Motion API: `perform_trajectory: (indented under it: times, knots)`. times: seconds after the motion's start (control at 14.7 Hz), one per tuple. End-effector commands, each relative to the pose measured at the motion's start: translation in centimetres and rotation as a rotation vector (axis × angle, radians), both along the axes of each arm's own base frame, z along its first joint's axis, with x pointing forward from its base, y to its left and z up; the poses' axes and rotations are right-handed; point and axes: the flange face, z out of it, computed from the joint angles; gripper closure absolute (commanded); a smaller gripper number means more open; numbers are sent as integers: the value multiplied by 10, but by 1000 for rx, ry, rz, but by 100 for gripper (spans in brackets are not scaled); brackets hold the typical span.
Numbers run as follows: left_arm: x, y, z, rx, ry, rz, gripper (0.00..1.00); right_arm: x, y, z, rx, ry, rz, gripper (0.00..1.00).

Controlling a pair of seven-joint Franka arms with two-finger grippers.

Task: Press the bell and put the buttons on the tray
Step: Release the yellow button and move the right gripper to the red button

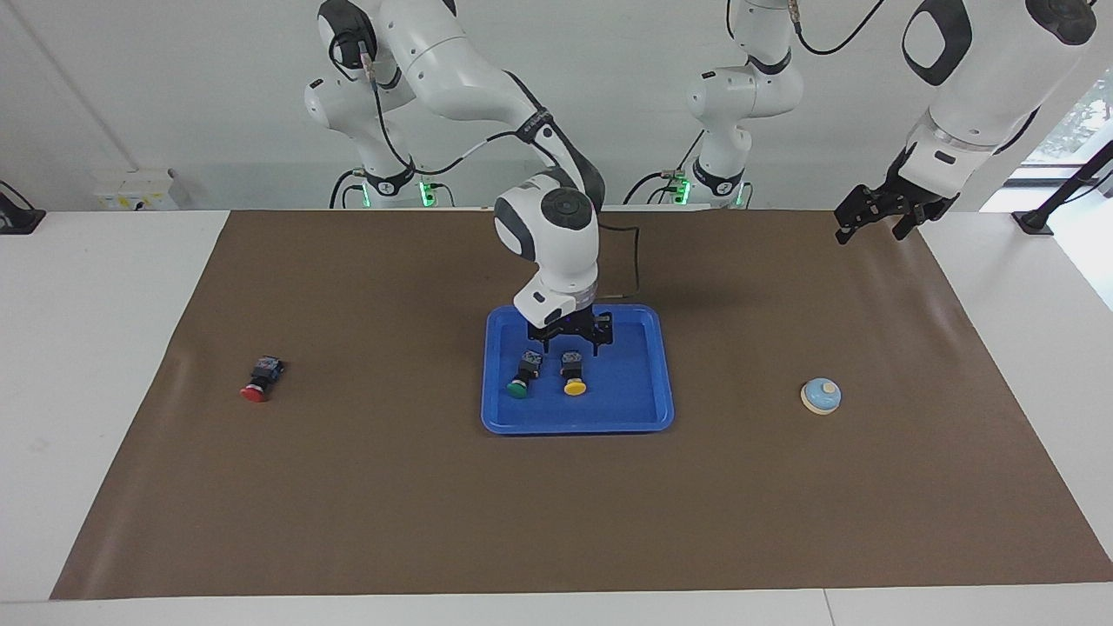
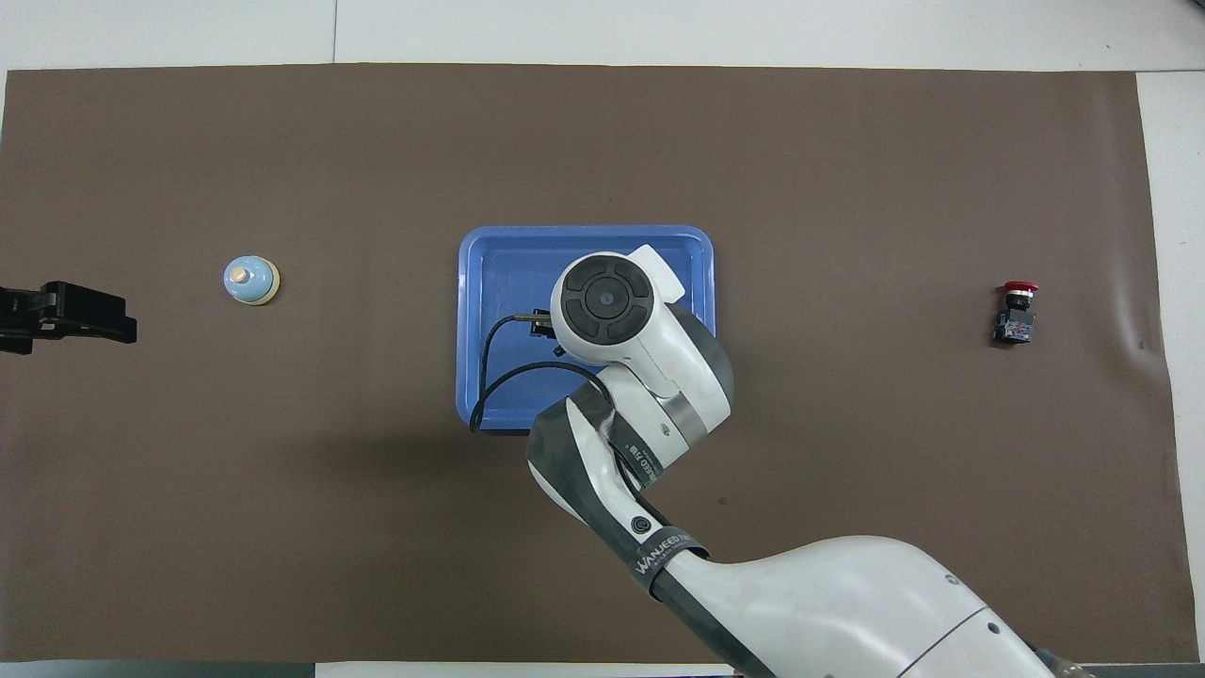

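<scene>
Facing view shows you the right tool [image 1: 570, 336] over the blue tray [image 1: 639, 417], jaws apart and empty, just above the yellow button [image 1: 573, 376] lying beside the green button [image 1: 522, 376]. Your coming move likely turns on the red button [image 1: 261, 381], which lies on the worktop toward the right arm's end, well apart from the tray, on its side with its red cap pointing away from the robots. Left tool [image 1: 878, 212] waits open above the middle of the mat's short edge, the bell [image 1: 821, 396] on its side
</scene>
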Motion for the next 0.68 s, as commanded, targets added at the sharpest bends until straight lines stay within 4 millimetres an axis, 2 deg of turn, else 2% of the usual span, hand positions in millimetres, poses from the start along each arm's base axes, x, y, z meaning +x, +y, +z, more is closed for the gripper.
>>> perform_trajectory:
  times: [0.0, 0.27, 0.48, 0.61]
  knots:
    - [-2, 1, 6, -3, -3, 10, 0, 21, -25, 37, 0, 6, -62, 0]
    - [-2, 1, 6, -3, -3, 10, 0, 46, -108, 86, -25, 14, -113, 0]
    - [-2, 1, 6, -3, -3, 10, 0, 60, -189, 108, -55, 57, -119, 0]
    - [-2, 1, 6, -3, -3, 10, 0, 70, -248, 113, -67, 91, -111, 0]
